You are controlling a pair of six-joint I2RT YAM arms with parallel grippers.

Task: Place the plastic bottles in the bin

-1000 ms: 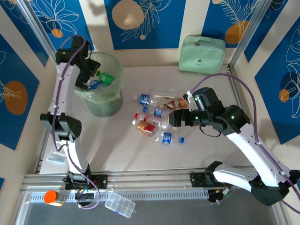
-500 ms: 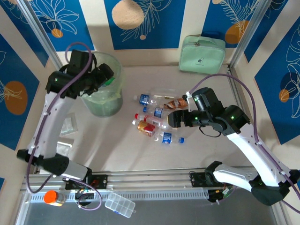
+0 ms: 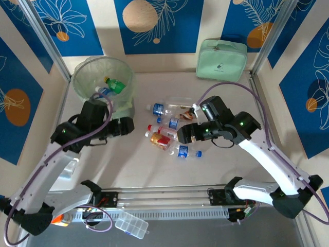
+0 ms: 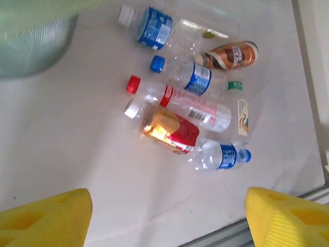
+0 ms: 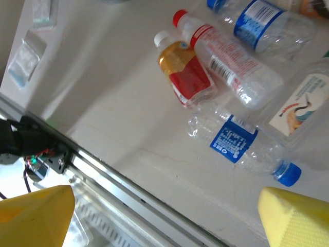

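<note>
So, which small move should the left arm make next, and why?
Probably draw the left gripper back toward the front left, clear of the bottles: its fingers stand apart with nothing between them, and the right gripper is going to the red-labelled bottle, outside the bin.

The plastic bottles lie clustered on the table; bin at upper left; left end effector gapes, empty.
</note>
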